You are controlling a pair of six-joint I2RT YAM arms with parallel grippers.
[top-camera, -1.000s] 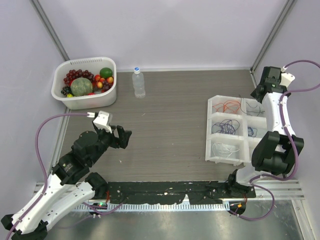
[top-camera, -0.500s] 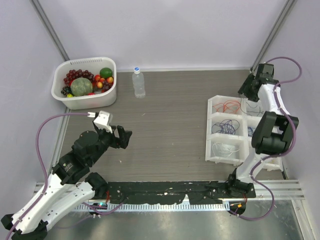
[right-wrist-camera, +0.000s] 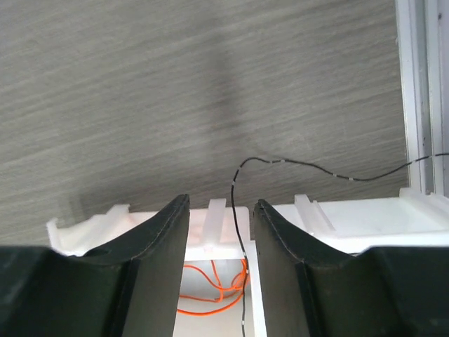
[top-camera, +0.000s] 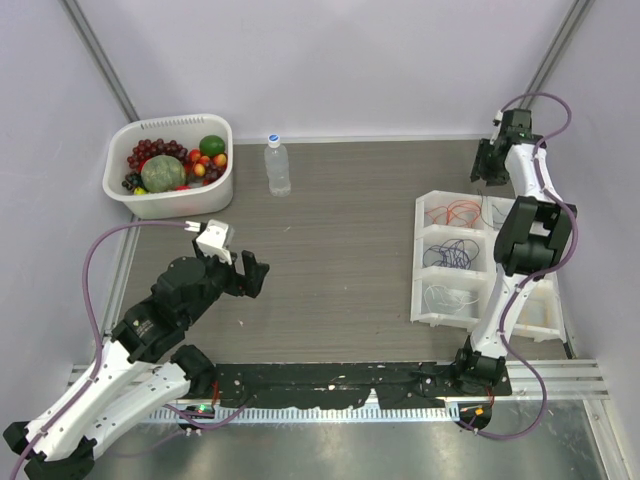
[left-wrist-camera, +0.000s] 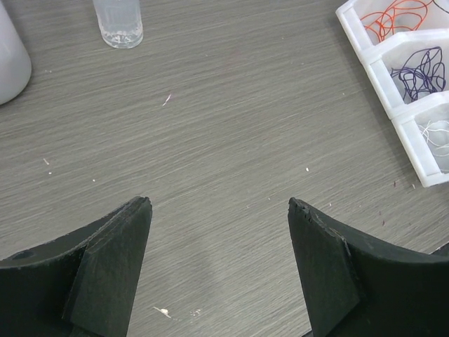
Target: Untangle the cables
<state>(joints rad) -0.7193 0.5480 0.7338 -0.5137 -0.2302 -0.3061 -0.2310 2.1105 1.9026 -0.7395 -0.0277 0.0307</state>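
Swinging off the tray's right side, the right arm now reaches over the tray's far edge, and its fingers have drawn closer together. The left arm has crept slightly forward.

The right gripper (right-wrist-camera: 221,203) hangs over the far wall of the tray (right-wrist-camera: 351,210), its jaws narrowed but parted. A black cable (right-wrist-camera: 236,221) runs up through the gap, touching neither finger so far as can be seen. Just past the fingertips it bends off to the gripper's right, across the table (right-wrist-camera: 175,84). Orange cables (right-wrist-camera: 214,284) lie in the tray compartment under the gap, back towards the wrist.

The left gripper (left-wrist-camera: 219,203) stands wide open with nothing between its fingers, bare table beneath and ahead of it. The tray sits ahead and off to its right. From this gripper, more orange cables lie in the farthest compartment in view. Purple cables (left-wrist-camera: 419,74) lie in the next compartment, and white cables (left-wrist-camera: 438,133) in the nearest one. A bottle (left-wrist-camera: 119,21) stands well ahead, to the gripper's left.
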